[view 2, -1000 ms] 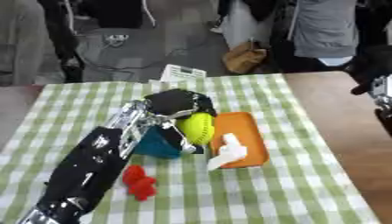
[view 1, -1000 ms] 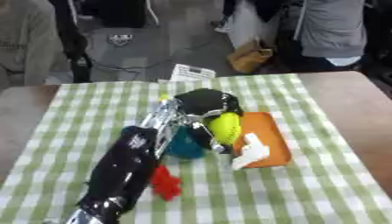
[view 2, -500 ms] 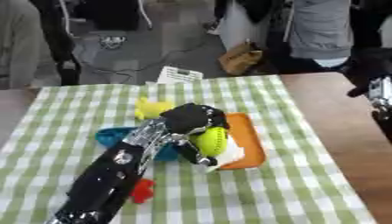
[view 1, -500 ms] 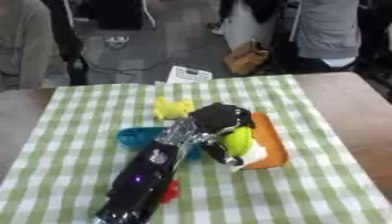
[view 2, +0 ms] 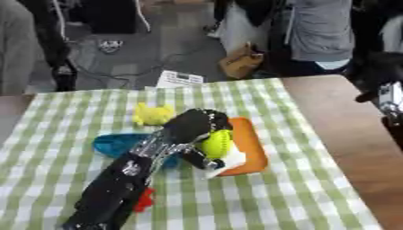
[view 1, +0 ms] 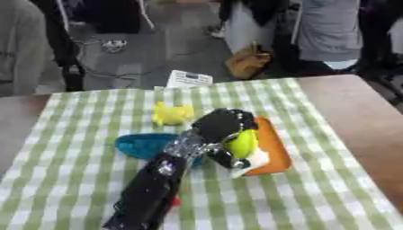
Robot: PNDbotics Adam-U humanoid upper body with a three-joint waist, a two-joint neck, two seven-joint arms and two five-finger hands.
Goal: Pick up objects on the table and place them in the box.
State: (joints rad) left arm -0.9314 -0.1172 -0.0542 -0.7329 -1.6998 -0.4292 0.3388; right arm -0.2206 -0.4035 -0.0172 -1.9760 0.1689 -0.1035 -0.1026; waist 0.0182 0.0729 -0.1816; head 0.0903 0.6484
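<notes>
Holding a yellow-green ball (view 1: 242,143) in curled fingers, the left hand (view 1: 222,130) hangs at the left edge of the flat orange tray (view 1: 272,146); release needs a shift right and lowering.

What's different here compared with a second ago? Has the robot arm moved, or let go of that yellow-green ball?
The left hand still has its fingers curled around the yellow-green ball and has carried it a little further over the orange tray; it has not let go. The pulled-back arm now uncovers the yellow toy and more of the blue object. The tray, the white item on it and the red piece by the arm stay put.
</notes>
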